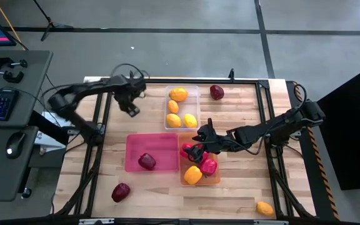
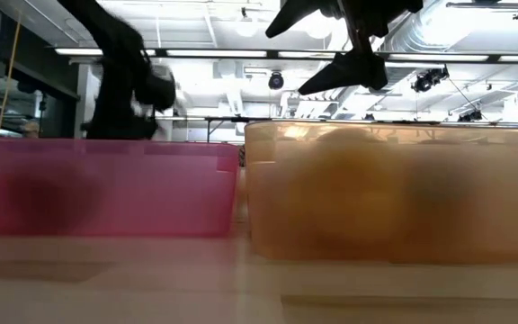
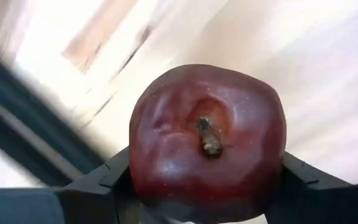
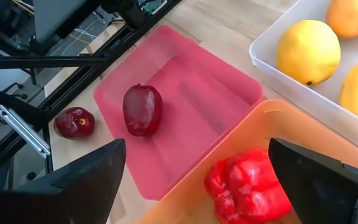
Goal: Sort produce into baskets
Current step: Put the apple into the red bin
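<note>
Left gripper (image 1: 132, 107) clamps a maroon apple (image 3: 207, 143) upper left; carry it level to the pink bin (image 1: 136, 145) while right gripper (image 1: 200, 139) waits, jaws wide.

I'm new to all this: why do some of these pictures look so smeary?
Low view: the pink bin and orange bin sit close to the lens, out of focus. Left wrist view: the maroon fruit in the left gripper is sharp, the table behind streaked. High view: the table is sharp, evenly lit, the moving left arm smeared.
</note>
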`<state>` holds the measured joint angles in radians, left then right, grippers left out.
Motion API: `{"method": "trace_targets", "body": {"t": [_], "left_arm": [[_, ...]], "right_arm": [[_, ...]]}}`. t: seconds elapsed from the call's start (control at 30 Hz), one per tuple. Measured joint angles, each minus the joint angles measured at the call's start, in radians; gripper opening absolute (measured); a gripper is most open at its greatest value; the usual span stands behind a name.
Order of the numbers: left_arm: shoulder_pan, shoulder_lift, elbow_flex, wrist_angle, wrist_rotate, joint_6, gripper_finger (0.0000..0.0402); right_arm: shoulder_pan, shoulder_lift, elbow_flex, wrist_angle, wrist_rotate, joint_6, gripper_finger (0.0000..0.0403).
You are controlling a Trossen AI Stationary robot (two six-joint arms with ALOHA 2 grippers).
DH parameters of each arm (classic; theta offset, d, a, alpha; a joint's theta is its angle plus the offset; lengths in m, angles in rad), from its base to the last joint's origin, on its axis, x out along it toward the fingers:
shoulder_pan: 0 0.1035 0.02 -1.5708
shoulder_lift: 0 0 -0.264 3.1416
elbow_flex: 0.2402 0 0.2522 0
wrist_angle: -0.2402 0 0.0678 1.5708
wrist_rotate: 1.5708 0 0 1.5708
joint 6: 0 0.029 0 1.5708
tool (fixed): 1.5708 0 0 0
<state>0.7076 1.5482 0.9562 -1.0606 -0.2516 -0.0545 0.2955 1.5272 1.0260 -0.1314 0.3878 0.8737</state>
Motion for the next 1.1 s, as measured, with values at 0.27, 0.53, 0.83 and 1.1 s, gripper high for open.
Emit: {"method": "trace_targets", "body": {"t": [0.27, 0.53, 0.83, 1.1], "left_arm": [[-0.232, -0.458, 0.0, 0.224, 0.163, -0.362, 0.0252], [-0.658, -0.677, -0.115, 0.425, 0.052, -0.767, 0.0254], [-1.037, -0.68, -0.395, 0.804, -0.163, -1.061, 0.0255], [-1.074, -0.643, -0.489, 0.902, -0.171, -1.186, 0.0256]], "right_arm": [[0.034, 0.0, 0.0, -0.008, -0.005, 0.005, 0.0383], [0.085, 0.0, 0.0, -0.079, -0.006, 0.05, 0.0383], [0.125, 0.0, 0.0, -0.162, 0.013, 0.069, 0.0383], [0.11, 0.0, 0.0, -0.165, 0.032, 0.068, 0.0383]]}}
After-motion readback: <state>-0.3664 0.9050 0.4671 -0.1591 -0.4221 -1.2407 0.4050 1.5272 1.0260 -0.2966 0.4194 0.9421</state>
